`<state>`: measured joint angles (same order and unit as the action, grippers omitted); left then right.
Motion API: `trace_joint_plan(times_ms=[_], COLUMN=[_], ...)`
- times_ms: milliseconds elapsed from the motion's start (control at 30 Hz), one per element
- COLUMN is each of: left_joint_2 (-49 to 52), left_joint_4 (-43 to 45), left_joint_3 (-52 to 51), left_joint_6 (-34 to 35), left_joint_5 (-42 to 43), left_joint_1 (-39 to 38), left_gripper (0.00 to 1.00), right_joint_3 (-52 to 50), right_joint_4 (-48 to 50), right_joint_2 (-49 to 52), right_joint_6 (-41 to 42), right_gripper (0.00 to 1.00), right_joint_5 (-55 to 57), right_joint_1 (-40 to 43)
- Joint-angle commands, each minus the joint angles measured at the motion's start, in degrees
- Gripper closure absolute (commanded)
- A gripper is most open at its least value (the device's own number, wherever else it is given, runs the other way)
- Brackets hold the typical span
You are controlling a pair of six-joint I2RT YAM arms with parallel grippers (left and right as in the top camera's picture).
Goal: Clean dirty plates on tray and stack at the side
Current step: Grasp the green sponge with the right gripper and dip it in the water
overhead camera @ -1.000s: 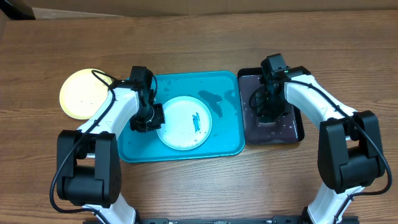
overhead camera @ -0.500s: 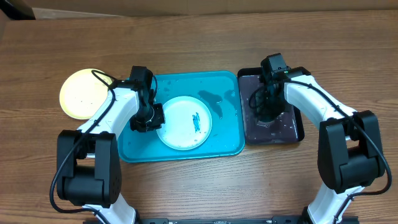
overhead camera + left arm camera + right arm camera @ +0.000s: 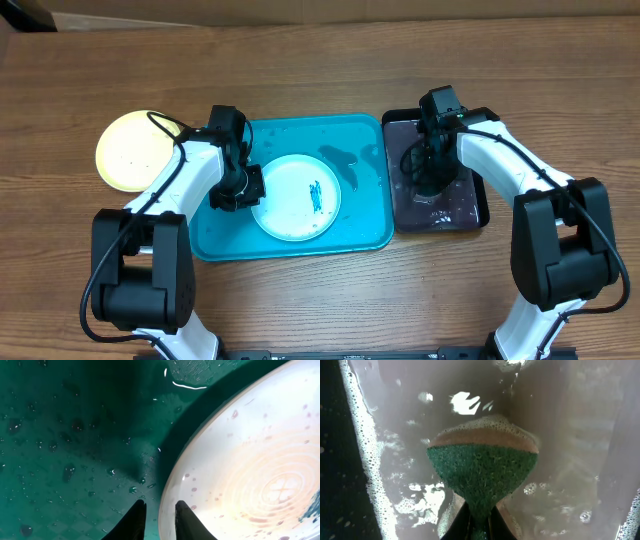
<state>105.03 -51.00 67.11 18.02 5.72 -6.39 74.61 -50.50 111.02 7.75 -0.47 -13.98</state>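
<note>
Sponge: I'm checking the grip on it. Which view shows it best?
Right wrist: the green sponge is mid-frame, pinched in the right claw. Overhead, the right arm hides it; left wrist shows none of it.

I read the tray (image 3: 355,230) as turquoise, speckled with dark water drops. The white plate (image 3: 285,210) carries a dark teal scribble (image 3: 317,193) and faint concentric rings. The yellow plate (image 3: 130,150) looks plain. The sponge (image 3: 482,475) is green with a tan band, the black tray (image 3: 470,212) flecked with white foam. The surface (image 3: 320,300) is brown wood grain.
</note>
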Motion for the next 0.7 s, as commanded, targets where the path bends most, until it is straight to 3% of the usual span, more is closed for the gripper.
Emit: trace_joint_plan(times_ms=[0, 333, 467, 667], left_joint_2=[0.61, 0.61, 0.61, 0.61], left_joint_4=[0.37, 1.62, 1.75, 1.79], left_joint_3=[0.11, 0.11, 0.11, 0.11], left_joint_6=[0.0, -0.02, -0.02, -0.02], left_joint_5=[-0.76, -0.85, -0.85, -0.85], left_joint_1=[-0.42, -0.42, -0.42, -0.42], left_gripper=[0.78, 0.78, 0.85, 0.82], right_joint_3=[-0.39, -0.39, -0.39, -0.39], right_joint_4=[0.31, 0.31, 0.31, 0.33], right_joint_2=[-0.15, -0.15, -0.15, -0.15], right_joint_6=[0.09, 0.09, 0.09, 0.09], right_gripper=[0.96, 0.96, 0.96, 0.96], right_joint_5=[0.39, 0.39, 0.39, 0.39], right_joint_1=[-0.11, -0.11, -0.11, -0.11])
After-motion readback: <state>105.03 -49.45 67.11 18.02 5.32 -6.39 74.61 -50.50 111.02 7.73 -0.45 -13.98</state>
